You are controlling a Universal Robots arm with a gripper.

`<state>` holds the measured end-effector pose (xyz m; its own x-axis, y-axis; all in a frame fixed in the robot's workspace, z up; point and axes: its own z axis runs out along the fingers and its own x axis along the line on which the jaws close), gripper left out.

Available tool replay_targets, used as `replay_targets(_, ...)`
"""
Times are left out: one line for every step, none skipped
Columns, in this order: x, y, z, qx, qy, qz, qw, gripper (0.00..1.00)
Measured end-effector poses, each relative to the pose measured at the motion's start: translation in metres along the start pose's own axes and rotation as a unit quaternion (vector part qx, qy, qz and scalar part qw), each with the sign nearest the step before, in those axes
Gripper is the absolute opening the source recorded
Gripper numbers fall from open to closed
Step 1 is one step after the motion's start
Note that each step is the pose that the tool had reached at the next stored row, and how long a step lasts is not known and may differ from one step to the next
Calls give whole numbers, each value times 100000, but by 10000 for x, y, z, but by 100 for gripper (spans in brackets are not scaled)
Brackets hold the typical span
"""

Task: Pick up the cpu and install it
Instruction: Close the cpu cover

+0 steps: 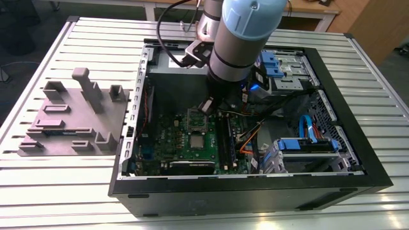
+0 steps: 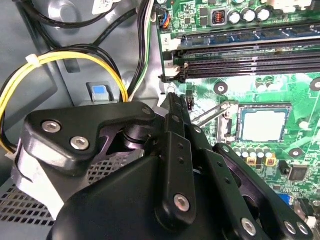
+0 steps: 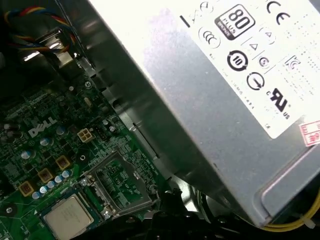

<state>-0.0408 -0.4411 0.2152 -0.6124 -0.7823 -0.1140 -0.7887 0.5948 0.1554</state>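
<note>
A robotics lab or workshop: a slatted aluminium surface (image 1: 64,191) carries an opened computer case (image 1: 223,199) and, toward its edge at the exterior view's left, a grey parts fixture (image 1: 70,124), under a robot arm (image 1: 246,33).

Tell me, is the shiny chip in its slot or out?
In. The chip lies flat, sunk into the green board, and the metal frame is flipped open beside it.
</note>
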Motion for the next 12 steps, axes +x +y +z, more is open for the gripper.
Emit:
replay_targets(-2,2,-11,35,41,5,100000,10)
replay_targets(-3,4,-21,65,80,6,100000,10)
replay_targets(-4,6,-30,109,131,11,100000,10)
replay_targets(-5,8,-37,167,201,15,100000,10)
replay_targets(-5,9,-43,248,311,20,99999,10)
replay_targets(-4,11,-47,376,481,27,99998,10)
replay_targets(-4,11,-49,507,658,18,99997,10)
replay_targets(-4,12,-51,634,830,6,99995,10)
replay_targets(-4,13,-53,745,977,-14,99992,10)
replay_targets(-2,16,-56,795,1061,-41,99991,10)
replay_targets(0,20,-62,805,1081,-73,99991,10)
replay_targets(1,24,-69,802,1081,-104,99991,10)
